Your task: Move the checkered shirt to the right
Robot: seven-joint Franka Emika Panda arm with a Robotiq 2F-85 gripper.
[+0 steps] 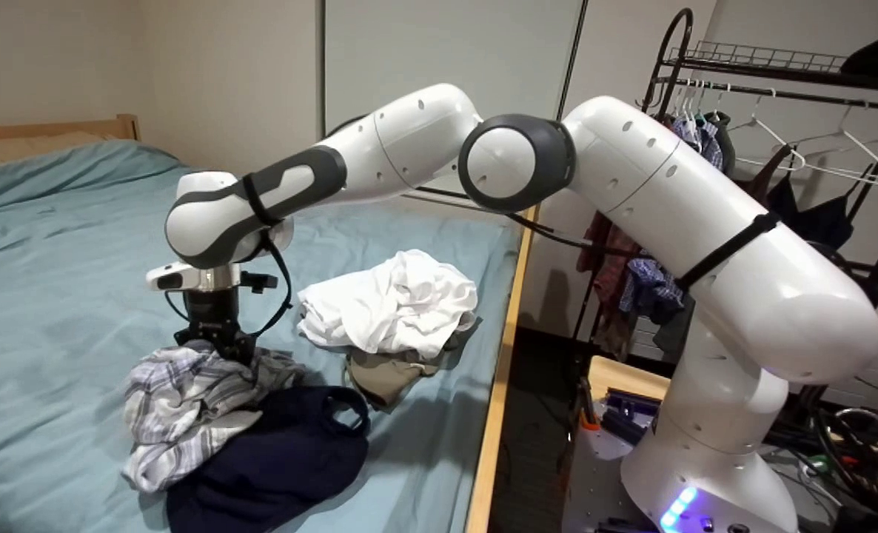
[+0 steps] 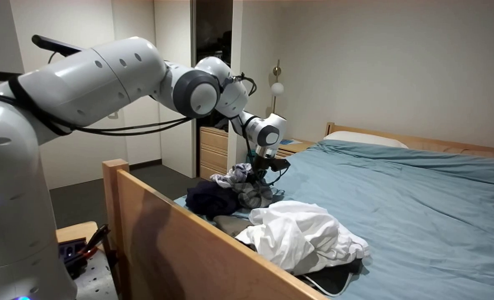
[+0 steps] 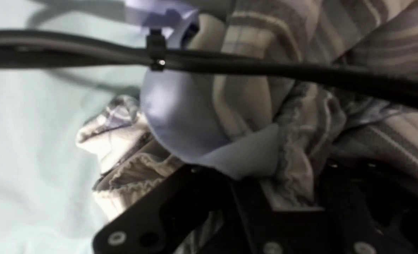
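Shirt (image 1: pixel 183 403): checked, crumpled on the bed (image 1: pixel 54 303), lower left in an exterior view; its rough long axis runs from the lower left toward the middle of the frame.
Shirt from my jaws: directly below and around me — my gripper (image 1: pixel 215 344) points down into its upper part, most of the cloth lying to the lower left, a shorter, darker end to the right.
Jaws: my fingers (image 3: pixel 149 213) stand apart at their bases, cloth bunched between them at the bottom of the wrist view; the tips are buried, so I cannot tell whether I pinch it.
Navy top (image 1: pixel 283 451): touching, at the shirt's lower right; a shirt fold lies over it, so I may drag it along.
White pile (image 1: pixel 398 303): apart from the shirt, near the centre of the frame, brown cloth (image 1: pixel 386 376) poking out beneath — in the way, I judge, of a low slide toward the frame's right.
Coming move: I reckon a lift clear of the navy top before I carry right.
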